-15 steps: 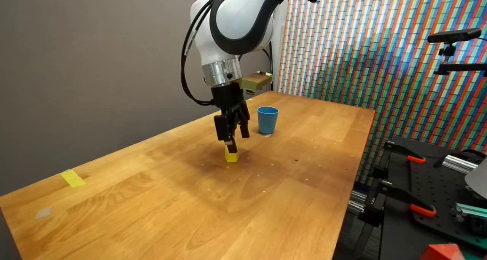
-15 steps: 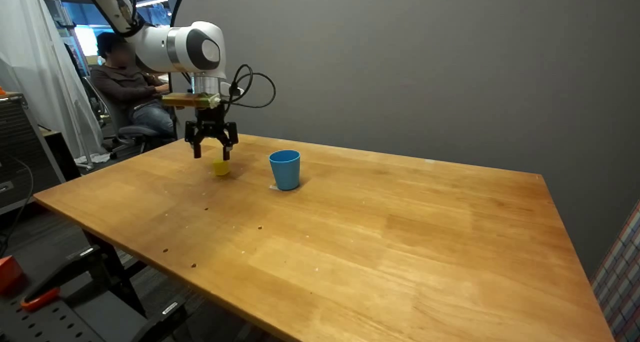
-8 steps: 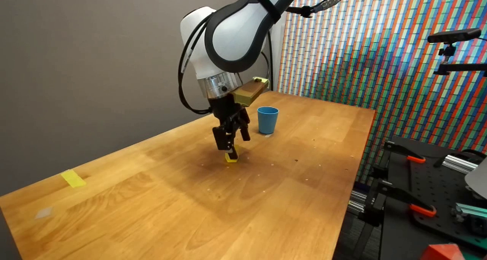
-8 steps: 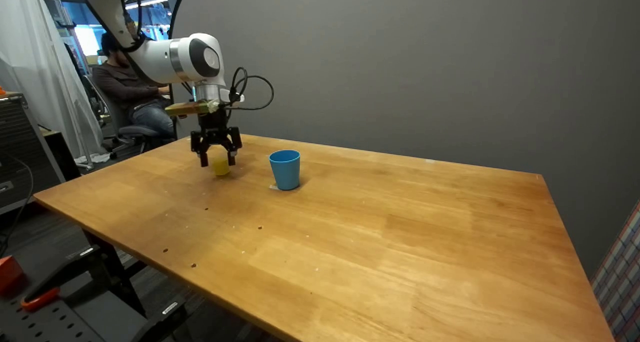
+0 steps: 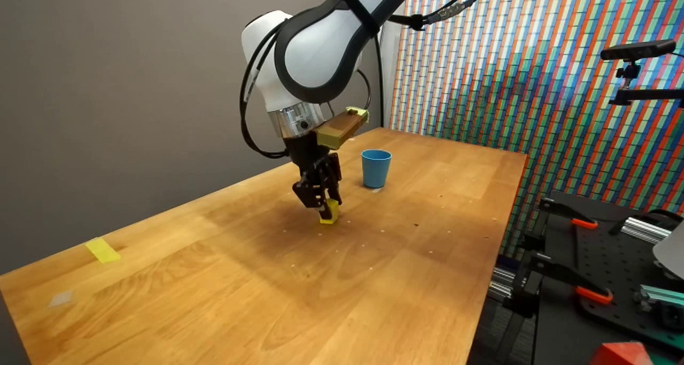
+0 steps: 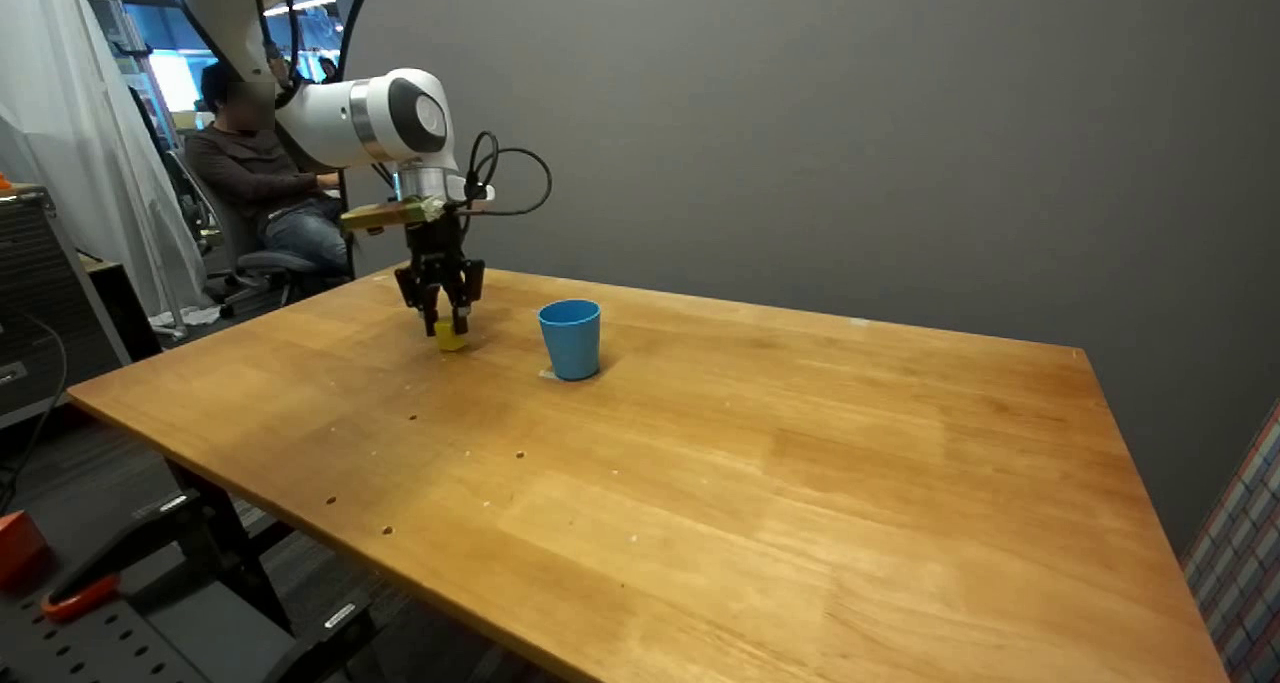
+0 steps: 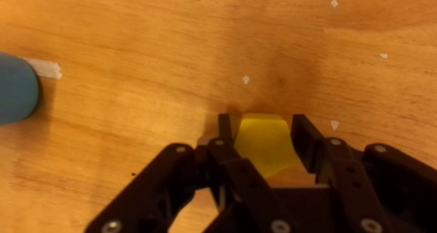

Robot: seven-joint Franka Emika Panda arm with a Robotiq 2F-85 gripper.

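The gripper [image 7: 261, 125] has one yellow block [image 7: 264, 142] pinched between its two black fingers [image 7: 225, 127], a finger along either side. The block sits low between the fingertips, and in both exterior views its foot looks to be at the tabletop. It is flat-faced and angular, matte, with a many-sided outline. The fingers are dark, jointed pieces dotted with round screw heads; above them rises a smooth white arm [image 5: 320, 55] with a shiny metal collar [image 5: 296, 120].

Around the grip I count four pale scraps [image 7: 245, 79] in the wrist view. Near the gripper, well clear of it, one blue cup [image 5: 375, 171] stands upright, smooth-walled and widening to a round rim, and a strip of whitish tape [image 7: 47, 68] with a ragged end pokes out at its base. All this is on a honey-coloured wooden table [image 6: 800, 463] with streaky grain. Farther along lie one yellow strip [image 5: 103, 250] and one pale patch [image 5: 61, 299], both flat.

Past the edge are two black clamps [image 5: 567, 275] with orange grips beside a dark board [image 5: 609, 247] punched with holes. Farthest off I see a plain grey wall [image 6: 800, 143], a multicoloured gridded covering [image 5: 481, 60], a folded white curtain [image 6: 100, 163] and a seated person [image 6: 235, 168].
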